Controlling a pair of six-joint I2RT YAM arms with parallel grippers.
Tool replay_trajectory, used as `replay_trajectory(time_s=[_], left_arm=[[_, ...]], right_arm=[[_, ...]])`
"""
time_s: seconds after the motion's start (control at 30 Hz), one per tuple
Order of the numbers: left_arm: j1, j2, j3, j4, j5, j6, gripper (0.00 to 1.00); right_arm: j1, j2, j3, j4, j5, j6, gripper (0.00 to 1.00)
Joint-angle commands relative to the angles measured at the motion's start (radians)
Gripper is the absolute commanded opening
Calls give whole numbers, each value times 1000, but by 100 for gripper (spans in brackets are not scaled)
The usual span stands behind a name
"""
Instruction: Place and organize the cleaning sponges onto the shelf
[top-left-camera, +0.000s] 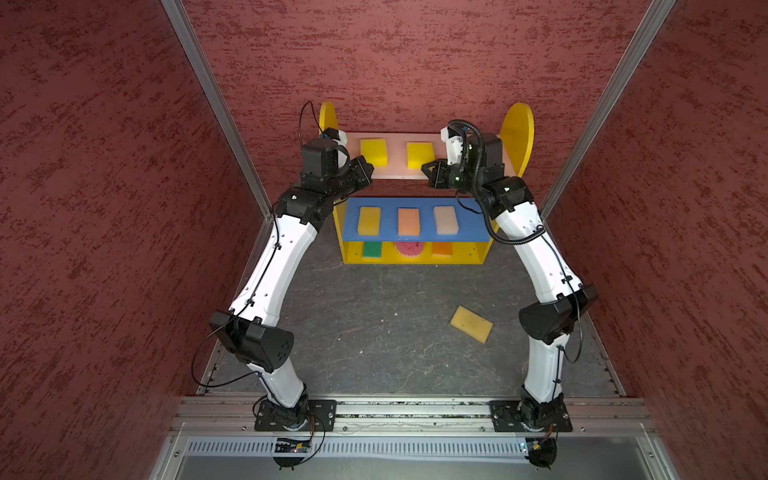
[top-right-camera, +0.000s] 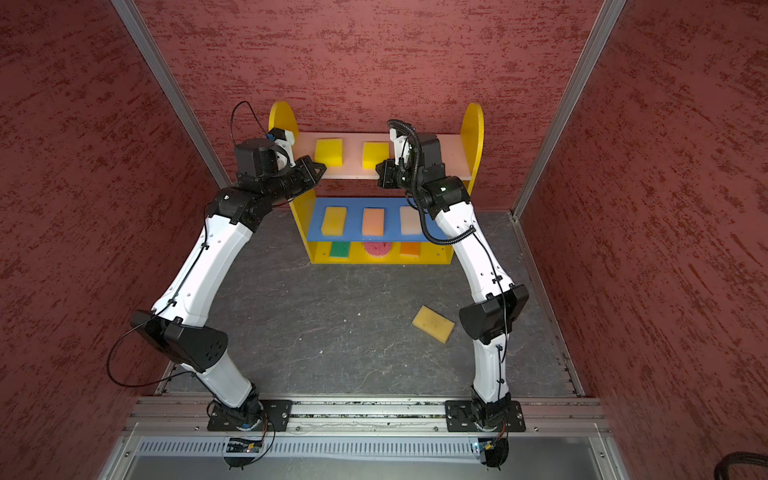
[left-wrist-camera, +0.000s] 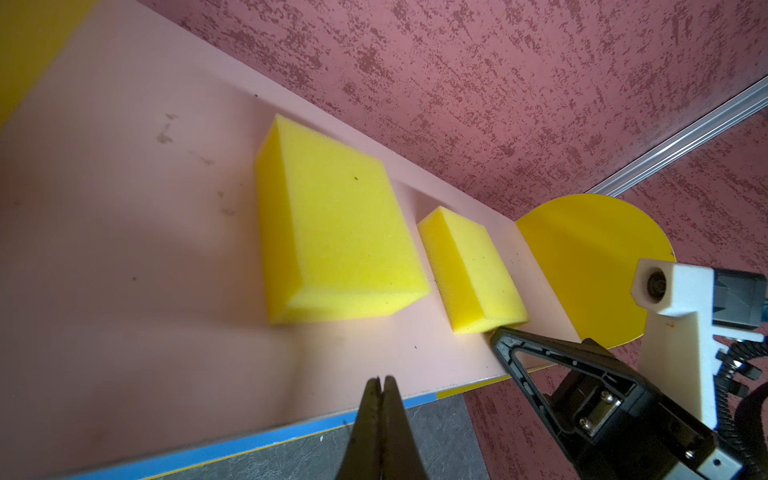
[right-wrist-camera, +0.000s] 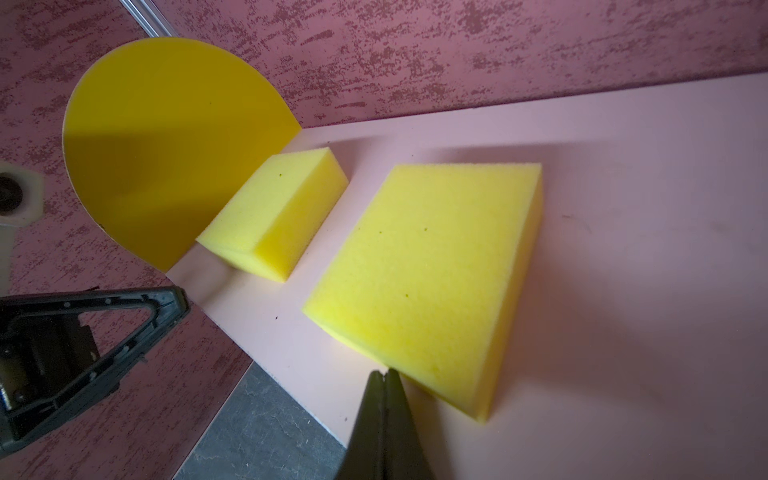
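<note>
The shelf (top-left-camera: 517, 133) stands against the back wall. On its pink top board (top-left-camera: 397, 153) lie two yellow sponges, the left one (top-left-camera: 373, 152) and the right one (top-left-camera: 419, 154). The blue middle board carries a golden sponge (top-left-camera: 369, 220), a peach sponge (top-left-camera: 408, 221) and a cream sponge (top-left-camera: 445, 219). In the bottom sit a green sponge (top-left-camera: 372, 250), a pink round sponge (top-left-camera: 410, 251) and an orange sponge (top-left-camera: 441, 249). A tan sponge (top-left-camera: 471, 324) lies on the floor. My left gripper (left-wrist-camera: 383, 379) is shut and empty at the top board's front edge. My right gripper (right-wrist-camera: 384, 372) is shut and empty, its tips right at the right yellow sponge's front edge.
Red textured walls (top-left-camera: 104, 208) close in the back and both sides. The floor (top-left-camera: 374, 332) is dark grey stone pattern. An aluminium rail (top-left-camera: 415, 409) with both arm bases runs along the front. The arms arch up on either side of the shelf.
</note>
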Motion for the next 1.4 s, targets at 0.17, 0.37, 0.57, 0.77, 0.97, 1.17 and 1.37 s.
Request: replay_trajectory(time_s=[0.17,0.37,0.57,0.77,0.97,1.17,1.37], left_arm=[[3,-16,-13,-1,1,4,1],[21,-18,-11,-9,-8,9,1],[37,-11,-13,-3,-12,6,1],[40,27,16,-2,-12,4,1],[43,48,27,-12,-18,5,1],[47,50,30,-9,-25,4,1],[48,56,30,-12,-48,3,1]], right_arm=[[-9,-125,-164,56,-30,9,1],[-10,-313,-436,237,20,26,2],[-15,-408,-565,301,41,36,2],[-15,-455,-629,331,44,42,2],[-16,-465,-649,337,39,40,3],[-18,-463,-662,342,41,37,3],[-19,-475,-680,349,46,34,3]])
